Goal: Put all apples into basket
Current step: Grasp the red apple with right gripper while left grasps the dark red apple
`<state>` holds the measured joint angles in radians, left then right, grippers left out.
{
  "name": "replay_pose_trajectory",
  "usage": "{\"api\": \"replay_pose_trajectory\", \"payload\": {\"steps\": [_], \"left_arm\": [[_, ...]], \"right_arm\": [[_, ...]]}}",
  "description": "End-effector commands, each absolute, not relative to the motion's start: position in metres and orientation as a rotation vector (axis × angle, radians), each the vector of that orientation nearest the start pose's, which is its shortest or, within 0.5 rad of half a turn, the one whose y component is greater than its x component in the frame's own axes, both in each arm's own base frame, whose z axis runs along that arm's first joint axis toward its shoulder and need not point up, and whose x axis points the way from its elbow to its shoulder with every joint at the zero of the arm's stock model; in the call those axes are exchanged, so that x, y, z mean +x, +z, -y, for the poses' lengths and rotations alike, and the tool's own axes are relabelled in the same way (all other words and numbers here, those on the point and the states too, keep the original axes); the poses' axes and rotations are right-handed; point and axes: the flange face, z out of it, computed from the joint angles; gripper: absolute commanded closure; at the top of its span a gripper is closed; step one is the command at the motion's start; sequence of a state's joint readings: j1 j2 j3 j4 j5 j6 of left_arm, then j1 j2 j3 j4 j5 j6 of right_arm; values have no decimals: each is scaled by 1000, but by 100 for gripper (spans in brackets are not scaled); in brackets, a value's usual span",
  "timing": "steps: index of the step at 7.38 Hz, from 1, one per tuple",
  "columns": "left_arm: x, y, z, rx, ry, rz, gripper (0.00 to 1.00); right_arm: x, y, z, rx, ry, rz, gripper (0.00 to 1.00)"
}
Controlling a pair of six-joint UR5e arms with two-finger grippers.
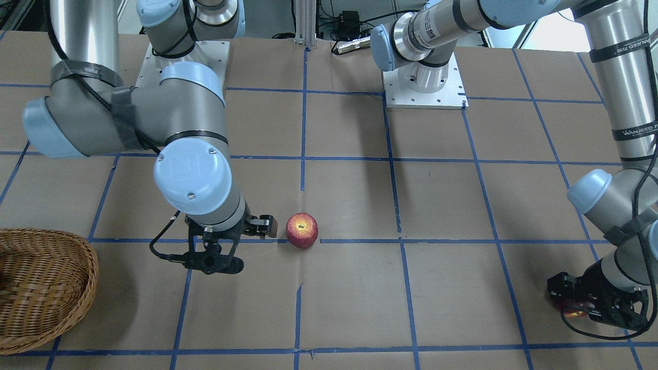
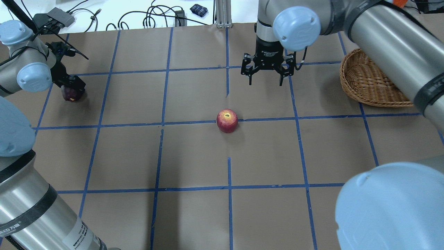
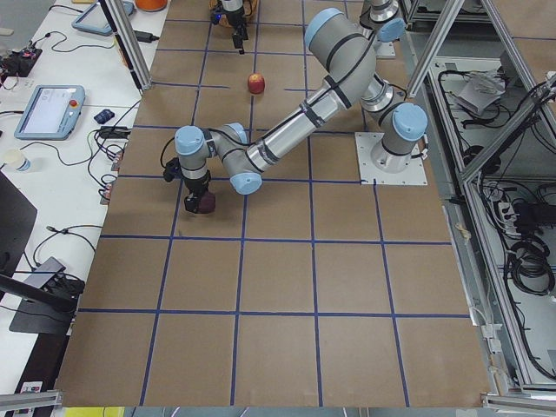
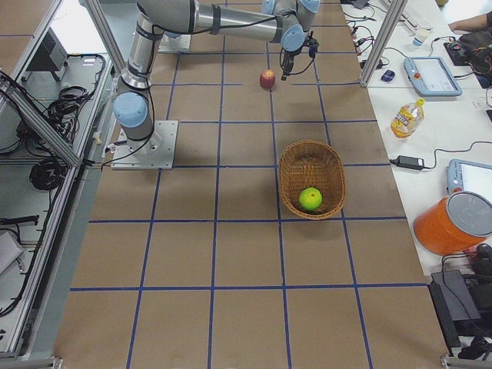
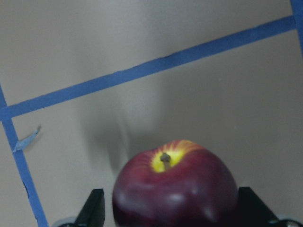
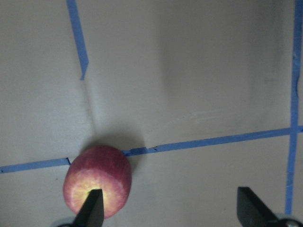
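Observation:
The dark maroon apple (image 5: 175,189) sits on the table at my far left, also seen in the overhead view (image 2: 72,94). My left gripper (image 5: 175,213) is open, one finger on each side of this apple with a small gap. The red apple with a yellow blush (image 2: 227,121) rests at the table's middle. My right gripper (image 2: 265,81) is open and empty, hovering beyond this apple, which shows by its left finger in the right wrist view (image 6: 97,187). The lime green apple (image 4: 310,199) lies in the wicker basket (image 4: 286,165), at the overhead view's right (image 2: 371,81).
Brown paper with a blue tape grid covers the table. Two arm base plates (image 1: 424,85) stand at the robot's edge. A side bench beyond the basket holds a bottle (image 4: 406,117), an orange bucket (image 4: 453,223) and tablets.

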<state>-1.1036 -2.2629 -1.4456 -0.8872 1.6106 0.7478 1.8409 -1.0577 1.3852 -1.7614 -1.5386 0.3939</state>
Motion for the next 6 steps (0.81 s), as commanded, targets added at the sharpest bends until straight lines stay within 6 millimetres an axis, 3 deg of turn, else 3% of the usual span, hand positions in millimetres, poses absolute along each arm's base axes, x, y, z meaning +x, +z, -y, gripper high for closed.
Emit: {"api": "replay_pose_trajectory", "payload": {"steps": [1,2,4,6], "left_arm": [[196,221,686,433,-72,-3056,51],[185,252,669,423,-34,-3081,51],[138,302,637,251,20,-3178,51],[60,313,604,146,53,-3204,51]], "right_arm": [[356,255,586,210,176,-3125,0],[362,246,585,209,212,-3090,0],[363,230,583,212,257,-3092,0],[359,204,573,212,330,-3104,0]]}}
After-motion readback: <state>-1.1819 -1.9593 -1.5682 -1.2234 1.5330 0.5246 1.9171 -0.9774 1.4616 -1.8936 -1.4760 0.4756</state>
